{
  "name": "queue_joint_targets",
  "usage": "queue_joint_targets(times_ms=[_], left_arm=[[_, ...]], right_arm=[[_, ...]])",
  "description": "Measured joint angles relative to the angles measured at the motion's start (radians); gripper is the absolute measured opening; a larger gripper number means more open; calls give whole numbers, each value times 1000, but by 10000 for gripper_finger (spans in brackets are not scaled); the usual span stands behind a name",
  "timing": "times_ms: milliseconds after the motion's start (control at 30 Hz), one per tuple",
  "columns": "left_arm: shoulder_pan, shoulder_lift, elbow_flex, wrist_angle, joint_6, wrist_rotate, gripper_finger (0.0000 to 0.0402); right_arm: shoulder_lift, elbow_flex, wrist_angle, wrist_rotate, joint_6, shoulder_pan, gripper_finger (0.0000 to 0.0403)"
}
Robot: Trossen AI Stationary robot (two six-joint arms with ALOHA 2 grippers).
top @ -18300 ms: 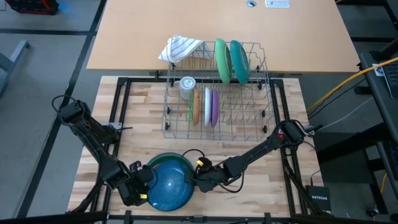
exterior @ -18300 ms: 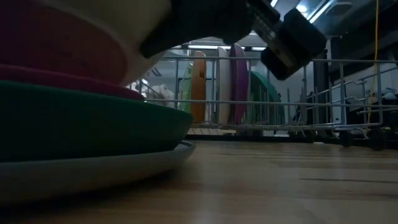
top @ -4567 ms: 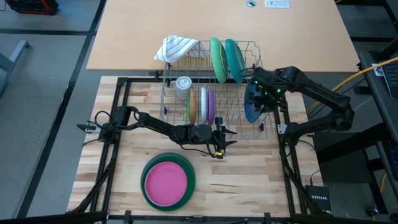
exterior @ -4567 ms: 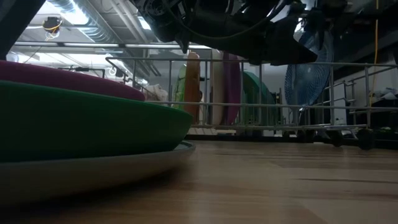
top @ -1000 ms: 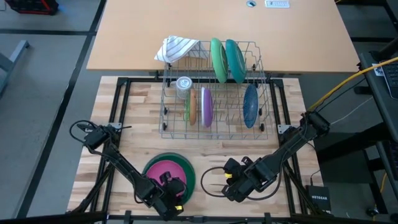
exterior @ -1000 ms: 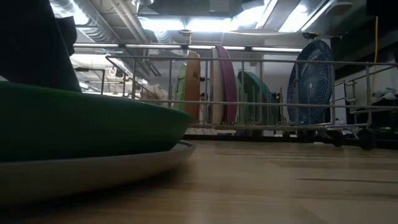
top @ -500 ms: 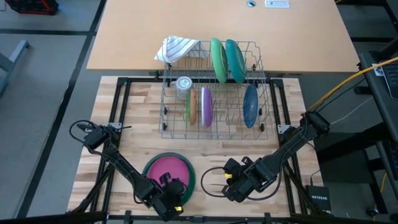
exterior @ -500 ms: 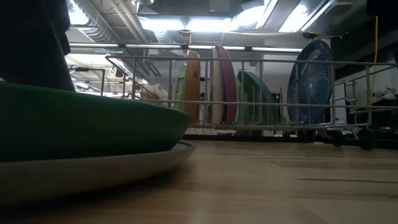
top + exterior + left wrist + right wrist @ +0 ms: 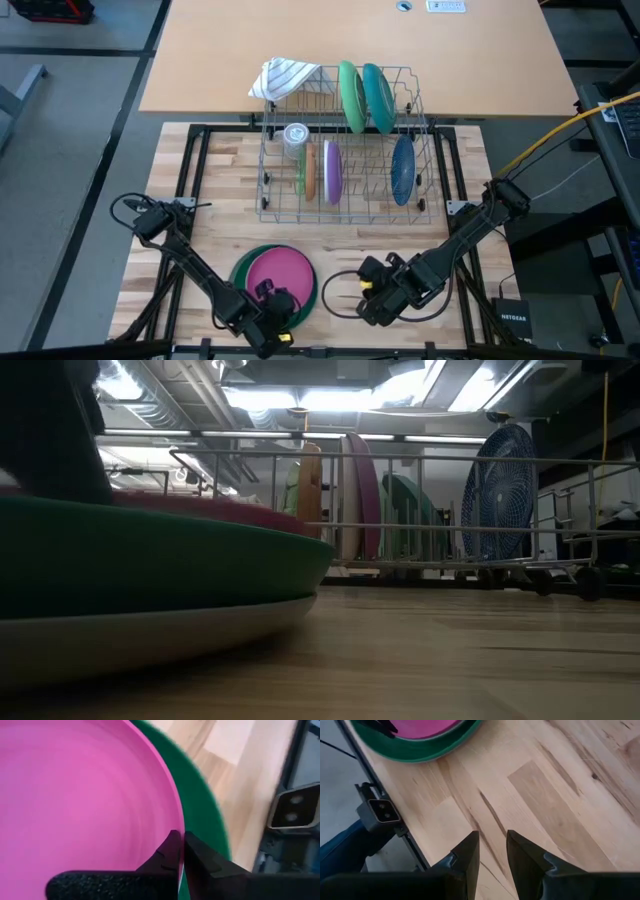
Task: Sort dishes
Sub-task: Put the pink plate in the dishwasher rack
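The left tool is pinching the pink plate's rim at 6 o'clock on the table; lifting slowly should free it from the dark green bowl. The right tool is waiting half-open at 5 o'clock.

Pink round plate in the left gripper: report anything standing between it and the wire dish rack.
Nothing visible does. The left gripper is shut on the pink round plate's near rim; only bare wooden tabletop separates the plate from the wire dish rack.
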Motion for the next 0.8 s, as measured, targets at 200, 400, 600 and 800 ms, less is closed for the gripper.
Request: queue_joint_targets(times_ms=[200, 400, 600, 800], left_arm=[[-2, -10, 55, 6, 51, -32, 3], [-1, -10, 117, 8, 115, -53, 2], [-1, -10, 149, 6, 157, -57, 1], [2, -10, 153, 4, 158, -60, 1]], right_arm=[[0, 0, 43, -1, -73, 0, 101], [0, 0, 136, -1, -289, 0, 101], [0, 0, 293, -1, -532, -1, 101], [10, 0, 398, -2, -623, -10, 101]])
